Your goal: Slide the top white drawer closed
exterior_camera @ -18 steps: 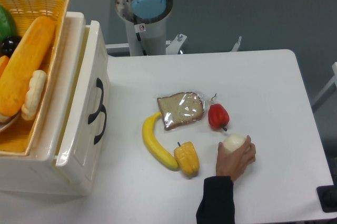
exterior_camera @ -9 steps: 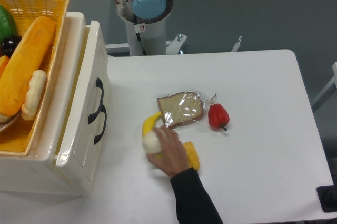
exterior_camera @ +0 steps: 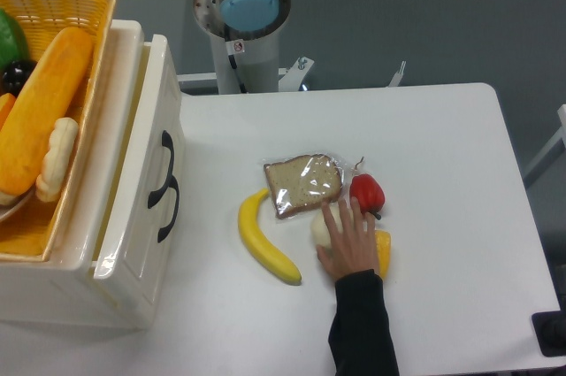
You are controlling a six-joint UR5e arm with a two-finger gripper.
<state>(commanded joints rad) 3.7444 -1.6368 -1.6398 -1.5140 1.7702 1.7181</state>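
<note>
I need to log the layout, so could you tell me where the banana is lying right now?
The banana lies near the table's middle, left of the hand and below-left of the bread slice.

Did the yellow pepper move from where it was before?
Yes. The yellow pepper slid right, away from the banana. It now lies below the red pepper, partly under the hand.

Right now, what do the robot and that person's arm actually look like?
Only the robot's round silver-grey column with a light blue cap and a small red-and-white sticker shows; its end effector is out of view. The person's hand comes out of a long black sleeve.
</note>
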